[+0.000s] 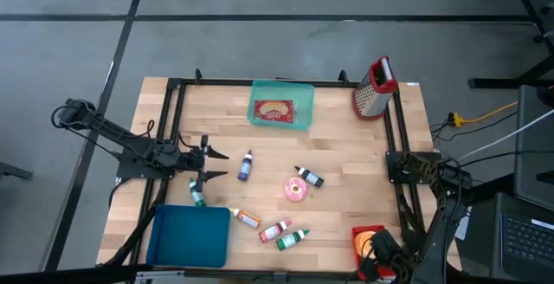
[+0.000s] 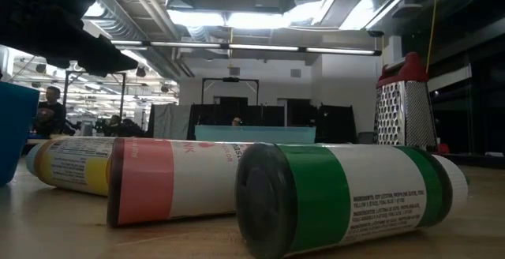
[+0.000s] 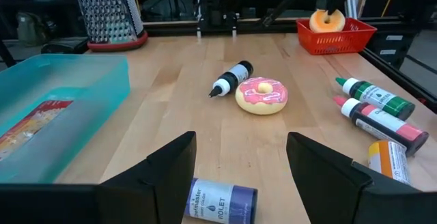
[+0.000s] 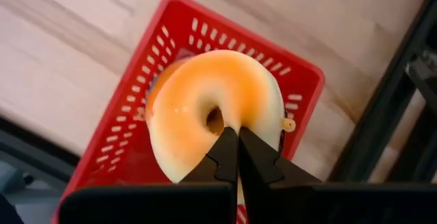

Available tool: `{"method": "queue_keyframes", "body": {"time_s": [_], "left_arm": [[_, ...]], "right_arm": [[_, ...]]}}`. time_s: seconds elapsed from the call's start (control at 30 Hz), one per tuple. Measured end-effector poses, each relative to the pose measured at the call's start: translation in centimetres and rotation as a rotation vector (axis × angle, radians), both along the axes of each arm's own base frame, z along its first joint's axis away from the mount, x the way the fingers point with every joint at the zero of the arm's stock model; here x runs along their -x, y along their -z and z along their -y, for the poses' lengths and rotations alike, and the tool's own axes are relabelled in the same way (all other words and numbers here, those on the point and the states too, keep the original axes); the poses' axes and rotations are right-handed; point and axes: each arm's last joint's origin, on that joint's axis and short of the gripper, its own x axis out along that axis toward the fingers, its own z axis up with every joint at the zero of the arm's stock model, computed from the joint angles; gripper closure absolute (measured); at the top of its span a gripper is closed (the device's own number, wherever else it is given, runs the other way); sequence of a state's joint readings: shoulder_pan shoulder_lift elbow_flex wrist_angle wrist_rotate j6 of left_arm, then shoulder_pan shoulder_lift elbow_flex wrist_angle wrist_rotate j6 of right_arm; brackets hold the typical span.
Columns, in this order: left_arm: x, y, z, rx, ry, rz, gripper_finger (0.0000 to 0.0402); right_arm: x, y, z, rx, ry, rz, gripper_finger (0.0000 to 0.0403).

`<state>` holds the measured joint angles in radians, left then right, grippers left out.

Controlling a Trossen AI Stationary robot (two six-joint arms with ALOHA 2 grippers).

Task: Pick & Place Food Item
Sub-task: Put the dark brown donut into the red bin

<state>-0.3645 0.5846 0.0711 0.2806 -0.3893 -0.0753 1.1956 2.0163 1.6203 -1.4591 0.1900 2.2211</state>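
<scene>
From above, the wooden table [image 1: 346, 158] carries many small things. I take the pink donut [image 1: 296, 190] near the middle as my landmark. The right gripper [image 1: 377, 251] is well away from the pink donut, at the table's near right corner, over a red basket [image 1: 364, 235]. The left gripper [image 1: 210, 157] waits on the other side of the pink donut, with its fingers apart and nothing between them. A violet bottle [image 1: 246, 165] lies between this gripper and the pink donut. A black-capped bottle [image 1: 309, 177] lies just beside the pink donut. Beyond the pink donut, at the far edge, stands a teal tray [image 1: 281, 104], and a metal grater [image 1: 374, 88] is at the far right corner.

At table height, a green bottle [image 2: 347, 196] and a red bottle [image 2: 170, 178] lie very close to the camera, and the grater [image 2: 405, 105] stands behind them. A person [image 2: 50, 113] is in the room far behind.

The left wrist view looks over the violet bottle [image 3: 220, 201] to the pink donut [image 3: 261, 95]. Past the pink donut, in the red basket [image 3: 336, 34], sits an orange donut [image 3: 326, 21].

In the right wrist view, the right gripper [image 4: 237, 161] has its fingers pressed together, with their tips at the rim of the orange donut [image 4: 215, 111]. Whether they pinch its rim, I cannot tell. The orange donut is in the red basket [image 4: 263, 53].
</scene>
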Motion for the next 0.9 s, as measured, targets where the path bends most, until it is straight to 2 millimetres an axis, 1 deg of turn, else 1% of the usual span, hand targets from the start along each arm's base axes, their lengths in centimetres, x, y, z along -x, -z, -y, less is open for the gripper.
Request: {"method": "queue_keyframes", "body": {"time_s": [0.13, 0.73, 0.9], "left_arm": [[0.0, 0.0, 0.0, 0.005, 0.0, -0.001, 0.0176], [0.0, 0.0, 0.1, 0.012, 0.023, -0.003, 0.0176], [0.0, 0.0, 0.1, 0.005, 0.024, -0.004, 0.0176]], "right_arm": [[-0.4, 0.0, 0.2, 0.014, 0.001, 0.027, 0.0403], [-0.6, 0.1, -0.1, -0.022, 0.005, 0.041, 0.0403], [-0.5, 1.0, 0.0, -0.048, 0.021, 0.011, 0.0402]]}}
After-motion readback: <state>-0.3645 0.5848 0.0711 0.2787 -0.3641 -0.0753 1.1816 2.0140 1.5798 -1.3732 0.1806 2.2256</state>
